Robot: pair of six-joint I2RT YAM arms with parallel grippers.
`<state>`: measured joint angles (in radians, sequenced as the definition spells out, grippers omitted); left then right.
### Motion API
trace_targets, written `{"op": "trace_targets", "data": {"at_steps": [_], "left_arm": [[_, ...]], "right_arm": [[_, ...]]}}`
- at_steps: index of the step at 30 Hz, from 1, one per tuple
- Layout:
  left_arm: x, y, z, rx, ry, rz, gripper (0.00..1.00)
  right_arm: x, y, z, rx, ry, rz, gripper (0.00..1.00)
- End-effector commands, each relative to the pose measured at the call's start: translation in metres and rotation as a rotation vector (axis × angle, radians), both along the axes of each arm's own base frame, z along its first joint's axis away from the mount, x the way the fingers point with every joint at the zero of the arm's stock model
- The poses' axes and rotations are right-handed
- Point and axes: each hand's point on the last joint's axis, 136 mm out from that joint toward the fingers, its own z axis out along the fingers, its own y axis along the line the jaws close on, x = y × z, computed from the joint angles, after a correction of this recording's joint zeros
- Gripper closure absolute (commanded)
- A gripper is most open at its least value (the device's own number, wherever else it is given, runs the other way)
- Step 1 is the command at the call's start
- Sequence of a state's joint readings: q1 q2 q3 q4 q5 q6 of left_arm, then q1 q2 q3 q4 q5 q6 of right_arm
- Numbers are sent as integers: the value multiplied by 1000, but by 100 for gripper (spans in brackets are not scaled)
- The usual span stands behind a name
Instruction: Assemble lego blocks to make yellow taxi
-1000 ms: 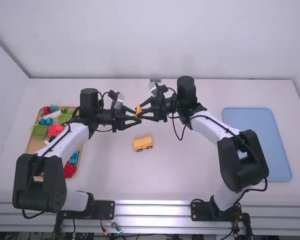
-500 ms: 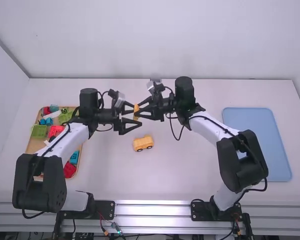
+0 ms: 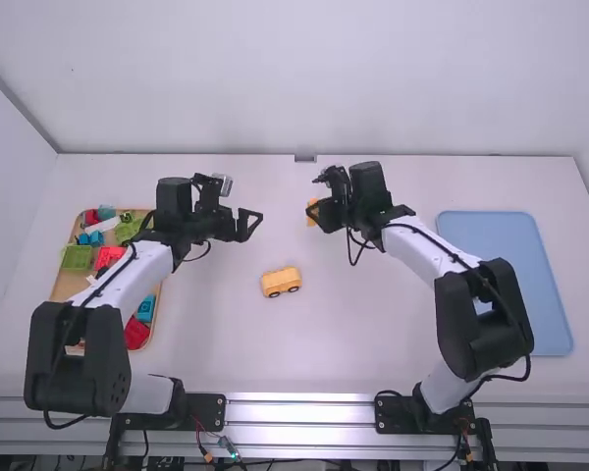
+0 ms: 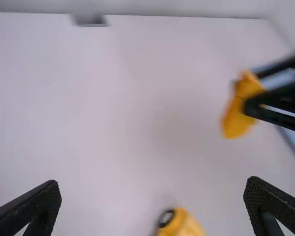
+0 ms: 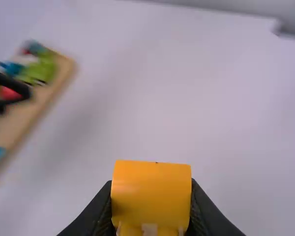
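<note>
Left claw (image 4: 152, 186): spread wide, empty, newly drawn apart from its partner. Right claw (image 5: 150, 196): closed on yellow block (image 5: 151, 184), toward one o'clock from wheeled car body (image 3: 280, 283), which sits on table (image 3: 216, 343). Handover apparently complete; joining likely next.

The high view looks forward and down from above and behind the arms, far enough back to hold the whole bench (image 3: 324, 343). The left wrist view faces across it toward the right hand (image 3: 320, 214), sharing the toy car (image 3: 281, 282) with the high view. The right wrist view looks back toward the wooden tray (image 3: 63, 287), an orange block (image 3: 311, 212) close before it. All three take in the bench's far edge.
</note>
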<state>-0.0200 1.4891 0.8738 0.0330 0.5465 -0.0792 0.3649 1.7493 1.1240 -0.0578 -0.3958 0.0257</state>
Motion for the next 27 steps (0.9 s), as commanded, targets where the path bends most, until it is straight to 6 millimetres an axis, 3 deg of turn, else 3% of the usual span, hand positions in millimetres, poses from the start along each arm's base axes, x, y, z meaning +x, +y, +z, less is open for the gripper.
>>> {"op": "trace_targets", "data": {"at_steps": [1, 7, 13, 23, 27], "left_arm": [[9, 27, -4, 127, -28, 113, 1], [7, 15, 2, 147, -96, -4, 1], [5, 12, 1, 167, -104, -30, 1], [4, 14, -1, 185, -102, -36, 1], [4, 15, -2, 187, -101, -33, 1]], "right_arm": [[12, -35, 10, -271, -139, -80, 100], [-27, -40, -18, -464, -28, 148, 100], [-56, -31, -52, -679, 13, 537, 100], [-95, -24, -115, -975, 107, 838, 100], [-101, -21, -123, -994, 152, 888, 100]]}}
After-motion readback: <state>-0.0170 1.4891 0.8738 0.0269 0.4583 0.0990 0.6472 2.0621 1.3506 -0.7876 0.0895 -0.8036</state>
